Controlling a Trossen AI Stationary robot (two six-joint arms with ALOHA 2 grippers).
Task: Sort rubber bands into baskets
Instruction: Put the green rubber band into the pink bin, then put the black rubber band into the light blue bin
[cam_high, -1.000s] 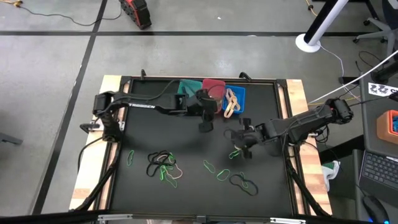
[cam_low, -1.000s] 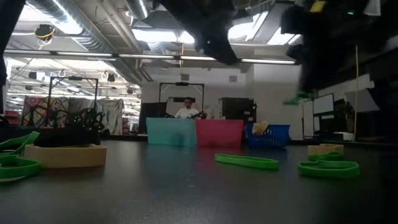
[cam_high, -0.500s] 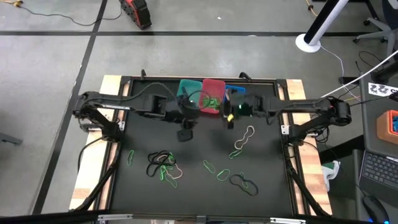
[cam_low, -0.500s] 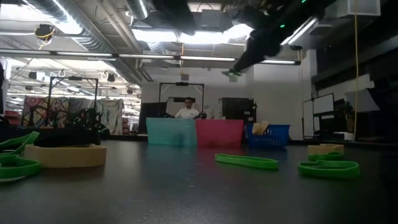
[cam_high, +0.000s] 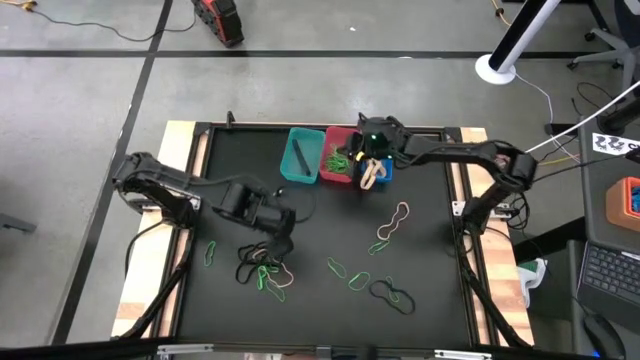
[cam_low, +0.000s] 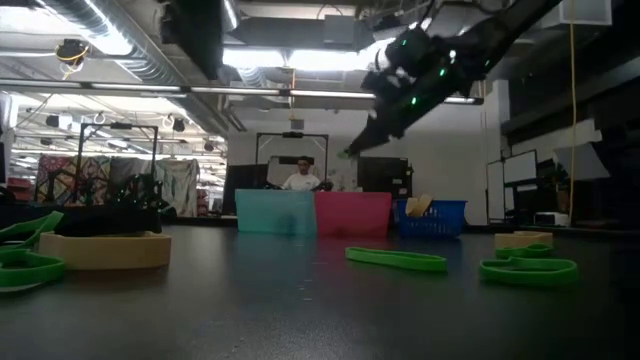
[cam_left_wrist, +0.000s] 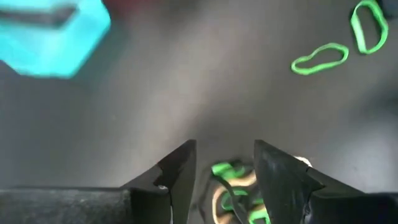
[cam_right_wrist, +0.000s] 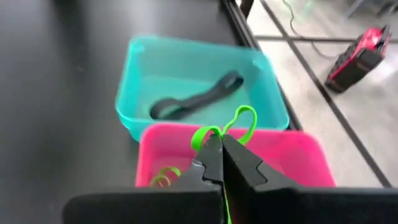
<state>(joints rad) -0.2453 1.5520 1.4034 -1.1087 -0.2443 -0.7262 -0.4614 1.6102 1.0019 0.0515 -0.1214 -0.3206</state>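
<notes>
My right gripper (cam_right_wrist: 221, 152) is pinched shut on a green rubber band (cam_right_wrist: 227, 127), which loops up from between my fingertips. I hold it above the pink basket (cam_right_wrist: 298, 163), where more green bands (cam_high: 340, 160) already lie. Just beside the pink basket stands the teal basket (cam_right_wrist: 140, 93), with one black band (cam_right_wrist: 196, 99) flat on its floor. On the pink basket's other side is the blue basket (cam_high: 384, 168), holding tan bands (cam_high: 372, 172). From above, my right arm reaches across the far edge of the table (cam_high: 430, 270) to the row of baskets.

My left gripper (cam_left_wrist: 224, 165) is open, its two fingers spread and empty, hanging low over a tangle of bands (cam_high: 262, 268) in green, tan and black near the table's front left. Two more green loops (cam_left_wrist: 320, 57) lie well apart from it on the dark surface. Near the right side a tan band (cam_high: 397, 214) and a green one (cam_high: 380, 246) lie close together, and a black band (cam_high: 392, 294) lies near the front edge.

Beyond the table, in the level view, a person (cam_low: 299, 176) sits behind the baskets.
</notes>
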